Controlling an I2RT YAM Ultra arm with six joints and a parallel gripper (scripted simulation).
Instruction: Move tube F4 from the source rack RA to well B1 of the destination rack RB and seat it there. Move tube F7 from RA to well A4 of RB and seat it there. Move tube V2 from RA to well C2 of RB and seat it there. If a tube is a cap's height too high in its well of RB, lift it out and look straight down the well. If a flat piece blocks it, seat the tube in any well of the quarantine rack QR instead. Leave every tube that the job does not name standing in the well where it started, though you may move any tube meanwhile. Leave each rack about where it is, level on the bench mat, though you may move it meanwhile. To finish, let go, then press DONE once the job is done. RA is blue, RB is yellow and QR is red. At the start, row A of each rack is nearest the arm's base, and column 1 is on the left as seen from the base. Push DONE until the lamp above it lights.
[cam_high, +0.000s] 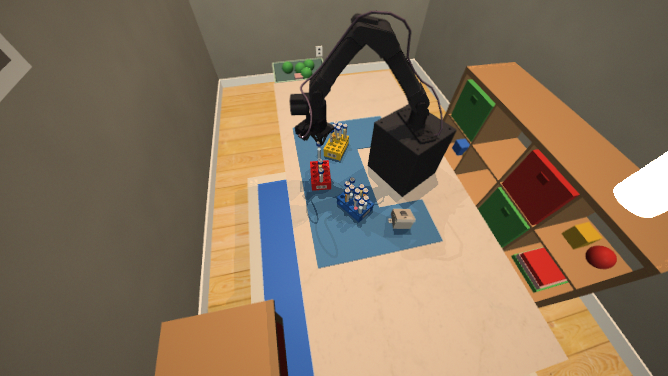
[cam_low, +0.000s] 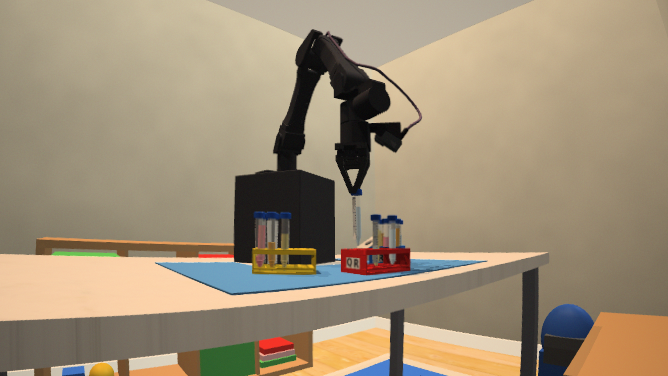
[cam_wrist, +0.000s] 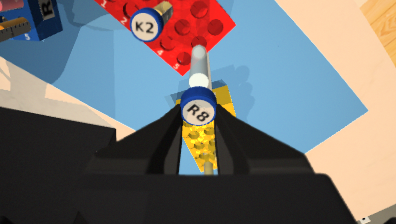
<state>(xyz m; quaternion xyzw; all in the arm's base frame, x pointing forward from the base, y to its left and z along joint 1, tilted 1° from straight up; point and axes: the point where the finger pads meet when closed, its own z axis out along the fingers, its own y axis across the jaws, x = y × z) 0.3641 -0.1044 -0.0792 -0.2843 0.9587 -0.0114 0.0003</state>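
My gripper (cam_high: 319, 142) (cam_low: 356, 189) (cam_wrist: 198, 111) is shut on the blue cap of tube R8 (cam_high: 319, 153) (cam_low: 356, 217) (cam_wrist: 199, 111), which hangs upright in the air. Its lower end is above the red rack QR (cam_high: 320, 186) (cam_low: 352, 263) (cam_wrist: 215, 25), over a well near the rack's corner. Tube K2 (cam_wrist: 144, 27) stands in the red rack. The yellow rack RB (cam_high: 335, 150) (cam_low: 284, 269) (cam_wrist: 200, 142) stands beside it and holds three tubes. The blue rack RA (cam_high: 350, 207) (cam_wrist: 45, 20) holds several tubes.
All racks stand on the blue bench mat (cam_high: 350, 245) (cam_low: 225, 280) (cam_wrist: 300, 90). The grey DONE box (cam_high: 401, 219) sits at the mat's edge beyond the blue rack. The arm's black base block (cam_high: 407, 150) (cam_low: 285, 215) stands close behind the racks.
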